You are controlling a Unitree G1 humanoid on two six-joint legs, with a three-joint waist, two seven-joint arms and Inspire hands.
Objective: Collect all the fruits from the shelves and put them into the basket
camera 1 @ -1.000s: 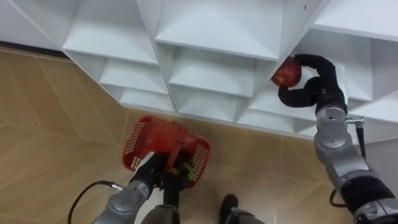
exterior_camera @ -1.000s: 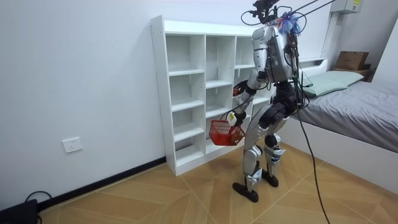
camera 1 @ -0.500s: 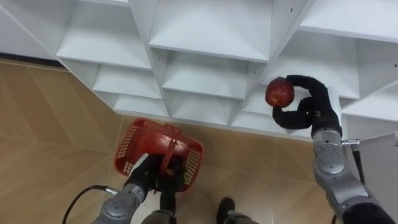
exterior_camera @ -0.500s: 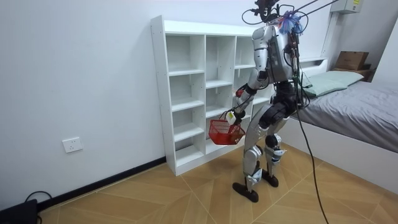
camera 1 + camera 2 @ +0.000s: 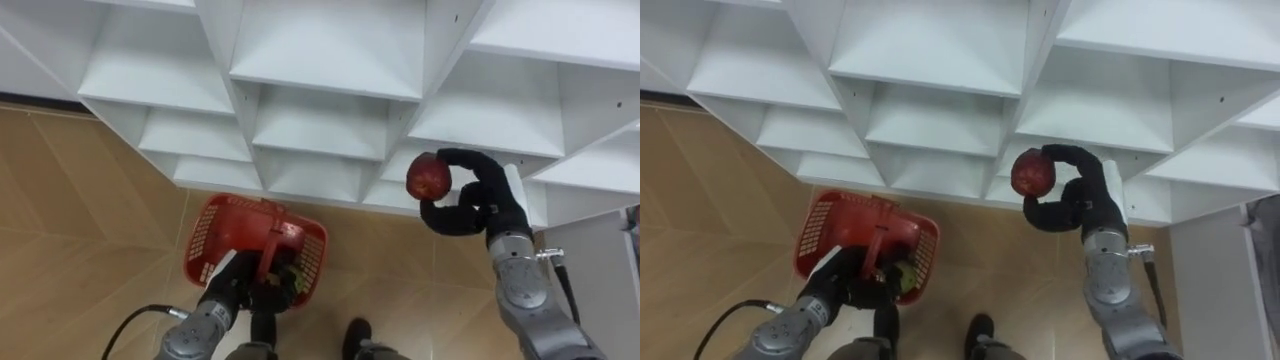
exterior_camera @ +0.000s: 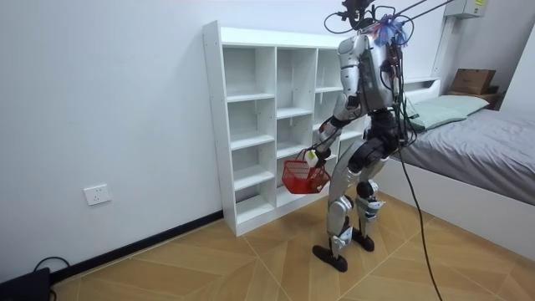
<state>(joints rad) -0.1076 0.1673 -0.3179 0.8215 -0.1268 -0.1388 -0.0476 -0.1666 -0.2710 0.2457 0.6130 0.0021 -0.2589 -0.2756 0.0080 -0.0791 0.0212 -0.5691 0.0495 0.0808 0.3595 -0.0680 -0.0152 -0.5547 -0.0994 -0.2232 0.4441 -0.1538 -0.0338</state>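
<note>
My right hand (image 5: 478, 202) (image 5: 1080, 200) is shut on a red apple (image 5: 428, 176) (image 5: 1032, 171), held out in front of the white shelf unit (image 5: 330, 80) (image 6: 276, 125), clear of its compartments. Lower down, my left hand (image 5: 243, 283) (image 5: 845, 280) is curled round the handle of a red plastic basket (image 5: 220, 230) (image 5: 825, 225) (image 6: 301, 176) that hangs above the wooden floor. Something green and yellowish lies inside the basket near my left hand. I stand facing the shelf unit, close to its right-hand columns.
The shelf compartments in front of me look bare. Wooden floor (image 5: 80, 200) spreads to the left. A bed (image 6: 476, 142) stands at the room view's right, behind me. A wall socket (image 6: 98, 195) sits low on the wall.
My right hand has drawn the apple out of the shelf compartment, down and to the left towards the basket. The basket stays in my left hand.
</note>
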